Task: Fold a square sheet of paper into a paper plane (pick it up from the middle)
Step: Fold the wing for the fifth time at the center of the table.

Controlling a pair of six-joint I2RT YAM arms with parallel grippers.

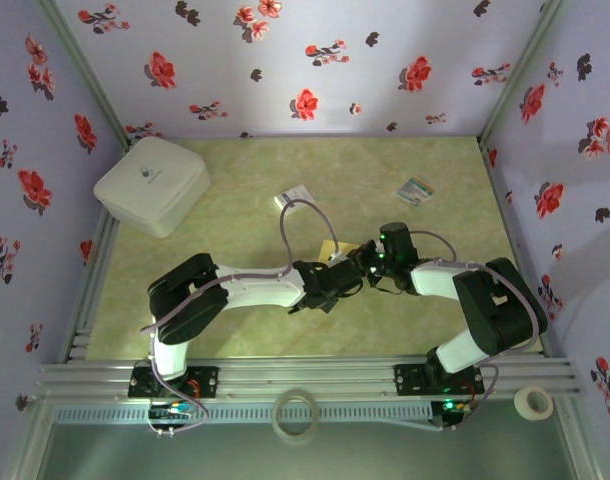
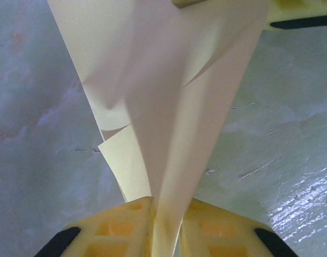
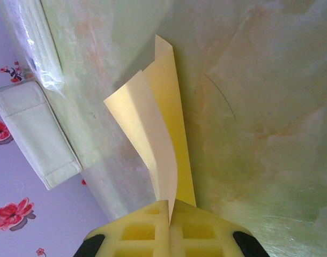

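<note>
Yellow waffle-gridded pads (image 2: 118,230) of our left gripper (image 2: 166,214) sit closest to the lens, pinched together on the sheet of paper (image 2: 169,107), which rises out of the seam between them. That paper is pale yellow, matte and thin, creased lengthwise, and it widens toward the top of the view; one loose flap with a straight edge hangs free on its left side. Below it the table (image 2: 35,134) is glossy and marbled (scuffed in places), with bare surface on both sides of the sheet.

From the right wrist, our right gripper (image 3: 170,214) shows the same gridded yellow pads, likewise clamped on the sheet. Two leaves stand up from the seam, one flat with a sharp corner, the other curling over it. Green-veined tabletop lies open to the right; a white box (image 3: 29,134) sits well apart at the left, against the floral wall.

From above, both grippers meet tip to tip at mid-table with a tan sliver of the sheet between them. A white card with blue print (image 1: 293,197) lies just beyond them and a striped card (image 1: 417,190) farther right. Near and left of the arms the table offers room.
</note>
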